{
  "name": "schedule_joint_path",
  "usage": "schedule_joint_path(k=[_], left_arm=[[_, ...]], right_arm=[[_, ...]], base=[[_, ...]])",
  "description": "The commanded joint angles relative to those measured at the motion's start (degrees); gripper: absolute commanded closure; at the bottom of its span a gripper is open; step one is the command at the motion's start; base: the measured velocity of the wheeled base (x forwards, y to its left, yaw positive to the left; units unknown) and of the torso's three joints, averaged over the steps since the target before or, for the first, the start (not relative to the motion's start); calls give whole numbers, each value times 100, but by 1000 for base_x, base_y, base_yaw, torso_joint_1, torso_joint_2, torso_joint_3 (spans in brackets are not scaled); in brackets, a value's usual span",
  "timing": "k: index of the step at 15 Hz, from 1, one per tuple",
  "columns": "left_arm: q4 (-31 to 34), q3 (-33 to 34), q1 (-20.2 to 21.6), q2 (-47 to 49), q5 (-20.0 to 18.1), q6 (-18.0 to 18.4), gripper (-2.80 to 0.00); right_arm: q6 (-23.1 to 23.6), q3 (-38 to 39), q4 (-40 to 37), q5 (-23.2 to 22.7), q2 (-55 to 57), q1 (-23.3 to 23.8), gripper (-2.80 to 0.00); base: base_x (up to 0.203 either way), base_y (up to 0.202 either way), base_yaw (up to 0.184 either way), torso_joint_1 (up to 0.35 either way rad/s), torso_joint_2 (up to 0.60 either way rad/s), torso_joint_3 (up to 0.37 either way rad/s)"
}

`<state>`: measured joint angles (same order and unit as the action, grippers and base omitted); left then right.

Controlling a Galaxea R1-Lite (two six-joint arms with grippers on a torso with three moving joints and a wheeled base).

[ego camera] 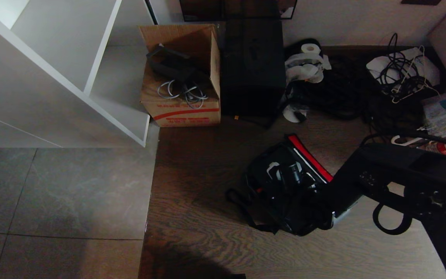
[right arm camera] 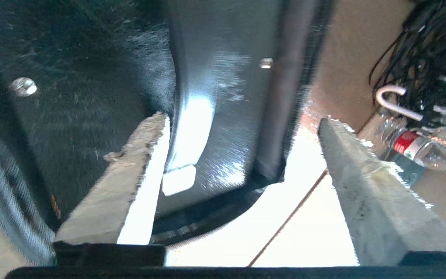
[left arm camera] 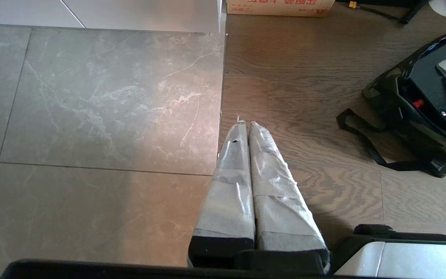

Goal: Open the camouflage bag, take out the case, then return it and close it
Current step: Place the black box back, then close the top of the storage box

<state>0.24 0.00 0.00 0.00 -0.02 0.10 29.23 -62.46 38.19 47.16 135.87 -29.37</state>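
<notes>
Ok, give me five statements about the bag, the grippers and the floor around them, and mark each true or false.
1. The camouflage bag lies open on the wooden floor. True.
2. The right gripper has its fingers closed tight together. False: they stand apart, either side of a dark panel of the bag.
3. The left gripper is shut and holds nothing. True.
4. The left gripper rests on the bag. False: it hangs over the seam between tile and wood, away from the bag.
5. The cardboard box has cables in it. True.
</notes>
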Motion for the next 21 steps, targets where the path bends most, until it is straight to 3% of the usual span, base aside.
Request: schedule_joint_path(k=[1,3,4,7,9,12,13,17,21], left_arm=[[2,0,0,0,2,-1,0],[2,0,0,0,2,-1,0],[2,0,0,0,2,-1,0],[2,0,0,0,2,-1,0],[2,0,0,0,2,-1,0],[2,0,0,0,2,-1,0],[2,0,0,0,2,-1,0],[2,0,0,0,2,-1,0],[2,0,0,0,2,-1,0]], right_arm=[[-8,303,-22,-255,-662,-84,-280],[-217,410,-332,-564,-1018,-98,-280],[-363,431,-715,-843,-1194,-96,0],[-948,339,-1828,-2007,-1573,-95,0],[-1278,333,-2451,-3247,-1739,-81,0],[-1809,312,-2792,-5456,-1924,-56,0],[-1894,332,-2944,-5706,-1971,-53,0],[-2227,326,-3168,-5764,-1575,56,0],[-2272,-127,-2640,-5744,-972,192,0]], base=[[0,0,0,0,0,0],[0,0,0,0,0,0],[0,0,0,0,0,0],[0,0,0,0,0,0],[0,0,0,0,0,0],[0,0,0,0,0,0],[0,0,0,0,0,0],[0,0,0,0,0,0],[0,0,0,0,0,0]])
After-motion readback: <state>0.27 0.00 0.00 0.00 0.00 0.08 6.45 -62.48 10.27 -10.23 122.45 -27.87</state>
